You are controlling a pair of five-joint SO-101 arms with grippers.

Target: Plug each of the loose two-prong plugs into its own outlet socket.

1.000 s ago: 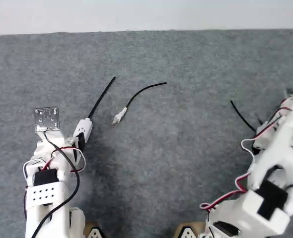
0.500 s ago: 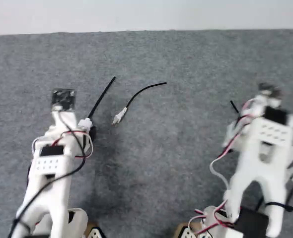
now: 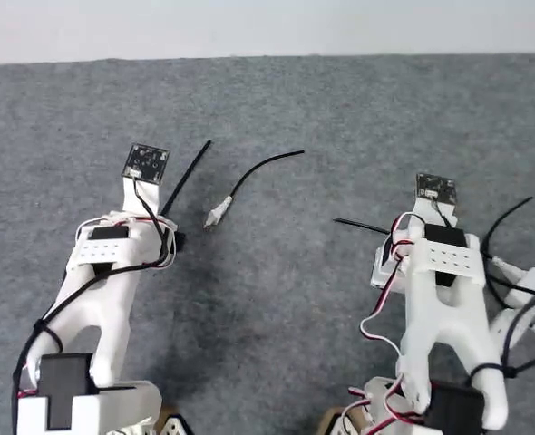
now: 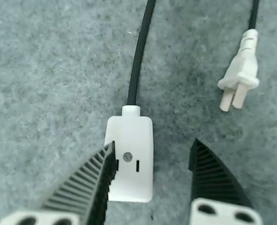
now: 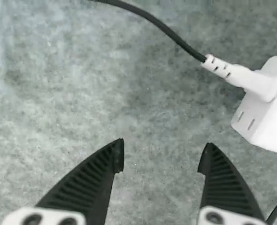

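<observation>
Diagonally, plug (image 3: 218, 214) prongs toward left arm (image 3: 100, 281).

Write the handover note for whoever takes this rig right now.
Left gripper: open, empty, over the first socket.
Loose plug: on the carpet beside that socket, apart from it, unplugged.
Right gripper: open, empty, over bare carpet. The second socket lies beside it, with a white cord end meeting it. Whether that is a seated plug, I cannot tell.
Done: nothing certain.
Left: seat the loose plug; check the second socket.
</observation>
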